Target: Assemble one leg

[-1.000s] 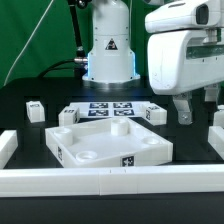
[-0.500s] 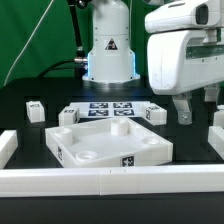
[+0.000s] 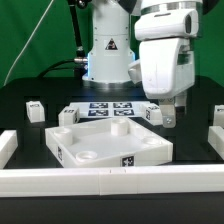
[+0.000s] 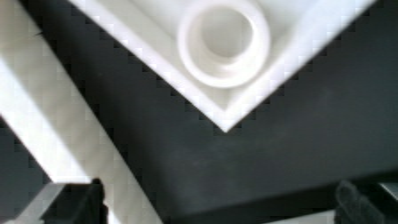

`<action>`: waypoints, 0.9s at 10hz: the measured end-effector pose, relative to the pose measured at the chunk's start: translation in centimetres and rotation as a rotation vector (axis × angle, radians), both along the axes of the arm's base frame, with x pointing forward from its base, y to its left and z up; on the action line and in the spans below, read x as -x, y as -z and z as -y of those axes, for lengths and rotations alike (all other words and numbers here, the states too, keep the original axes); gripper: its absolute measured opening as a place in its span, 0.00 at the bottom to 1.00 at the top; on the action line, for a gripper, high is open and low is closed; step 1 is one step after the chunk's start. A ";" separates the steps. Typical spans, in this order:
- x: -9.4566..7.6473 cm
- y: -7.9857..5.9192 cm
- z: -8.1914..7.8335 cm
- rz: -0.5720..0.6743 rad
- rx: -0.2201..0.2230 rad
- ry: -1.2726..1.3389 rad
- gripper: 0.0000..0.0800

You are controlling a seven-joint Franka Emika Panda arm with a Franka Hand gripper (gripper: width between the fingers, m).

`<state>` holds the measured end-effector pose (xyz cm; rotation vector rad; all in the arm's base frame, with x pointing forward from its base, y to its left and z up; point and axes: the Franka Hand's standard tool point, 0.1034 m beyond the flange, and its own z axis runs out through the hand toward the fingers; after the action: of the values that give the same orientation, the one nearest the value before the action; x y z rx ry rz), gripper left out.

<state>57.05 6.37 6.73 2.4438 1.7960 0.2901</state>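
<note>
The tool (image 4: 214, 205) stands wide open with nothing in its grip. The wrist view shows only the dark tips of its two fingers (image 4: 64, 200) at the frame's edge, with bare table (image 4: 267, 150) between them. In the exterior view the tool (image 3: 173, 116) hangs over the table, off the panel's far corner on the exterior view's right, and the arm's bulky white head hides how high it sits above the table.

The wrist view cuts the panel (image 4: 151, 40) down to one corner with one round socket (image 4: 228, 45). A white band (image 4: 36, 120) runs beside it, but I cannot tell what it is.

The exterior view shows one panel (image 3: 105, 145). The leg (image 3: 152, 114) stands just beside that same far corner, near the tool and not held. Two more tagged blocks (image 3: 68, 117) (image 3: 34, 110) stand off the panel's other far corner. A fourth block (image 3: 217, 117) is cut off by the frame edge. One marker board (image 3: 110, 108) lies behind the panel.
</note>
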 end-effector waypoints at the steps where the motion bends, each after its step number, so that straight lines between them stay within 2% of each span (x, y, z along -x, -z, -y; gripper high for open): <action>1: -0.1 -0.4 -0.2 0.010 0.026 -0.050 0.81; 6: 0.0 -0.1 0.0 0.005 0.024 -0.045 0.81; 9: 1.6 -0.1 0.4 0.024 0.111 -0.293 0.81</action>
<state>55.50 5.96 6.83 2.0937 2.0975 0.2325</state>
